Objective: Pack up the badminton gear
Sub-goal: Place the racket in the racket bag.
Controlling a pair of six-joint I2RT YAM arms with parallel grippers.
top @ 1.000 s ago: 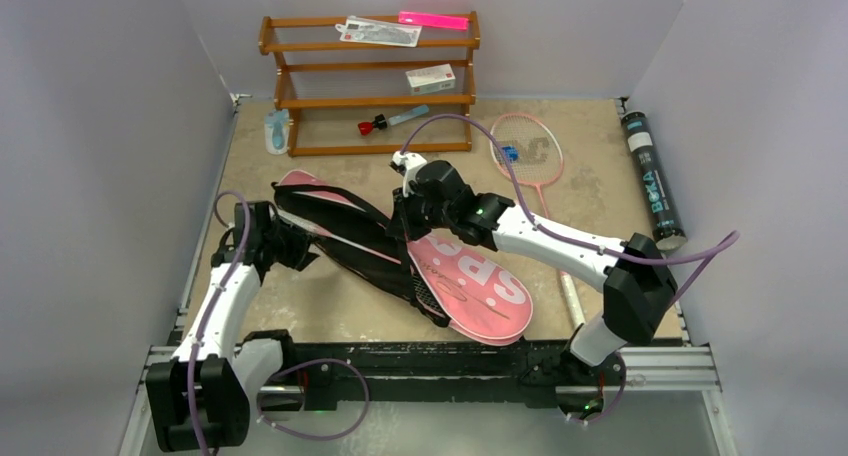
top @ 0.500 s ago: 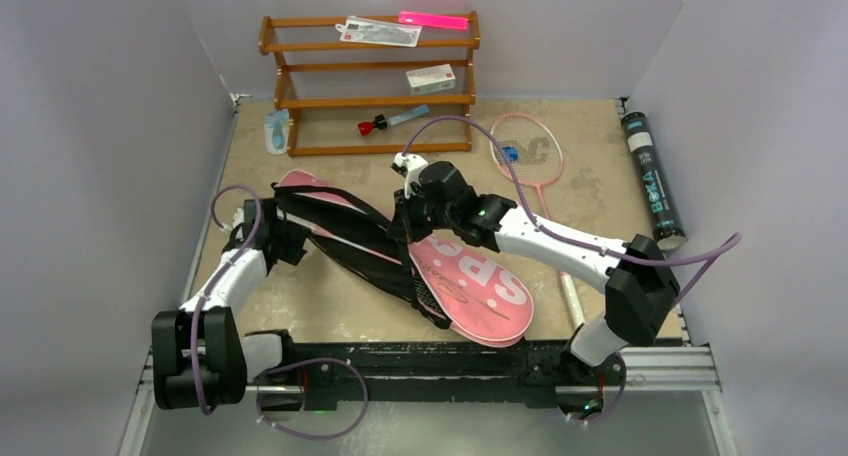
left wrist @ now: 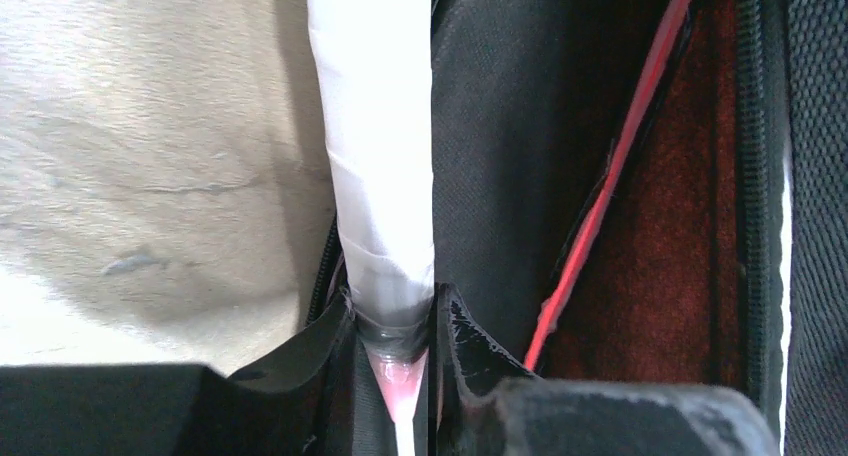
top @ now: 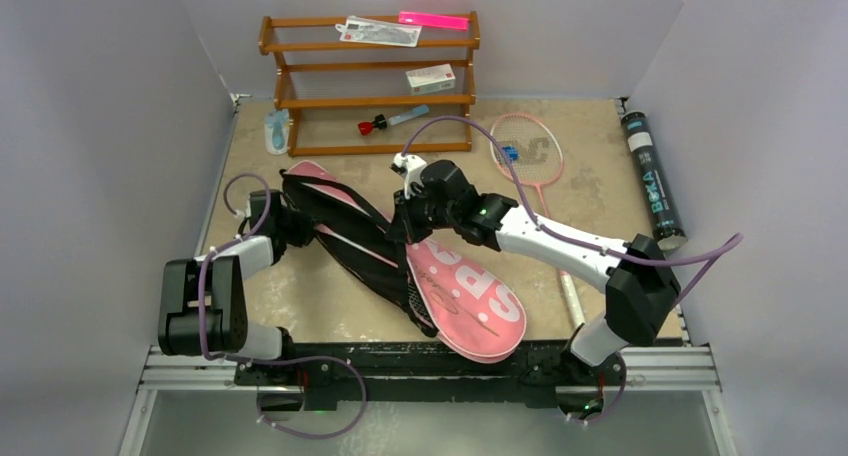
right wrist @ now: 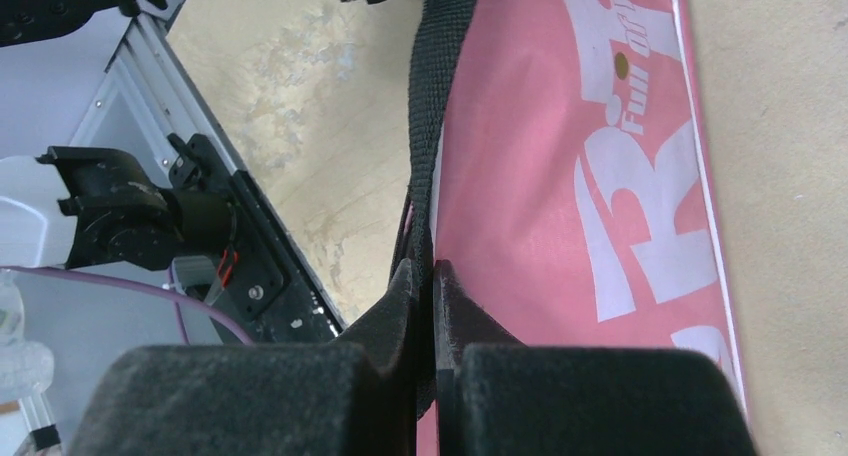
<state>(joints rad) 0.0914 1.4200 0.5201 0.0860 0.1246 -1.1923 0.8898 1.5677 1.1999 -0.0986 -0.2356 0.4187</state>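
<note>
On my overhead feed the left gripper [top: 285, 221] sits at the left edge of the tabletop [top: 300, 296], pressed against the far end of the pink bag [top: 470, 291], and I cannot see its jaws from there. The left wrist feed fills that in. The fingers are clenched on a racket's white handle [left wrist: 375, 156] just where it narrows to the pink shaft, and the handle lies along the bag's black fabric and red lining. The bag runs diagonally from there toward the middle of the near edge. At mid-table the right gripper [right wrist: 424, 276] hides its fingers from above, but its own camera shows them pinched tight on the bag's black strap [right wrist: 440, 76]. The second racket [top: 527, 148] lies right of centre with its head toward the far edge. The black tube [top: 652, 181] rests along the right edge.
</note>
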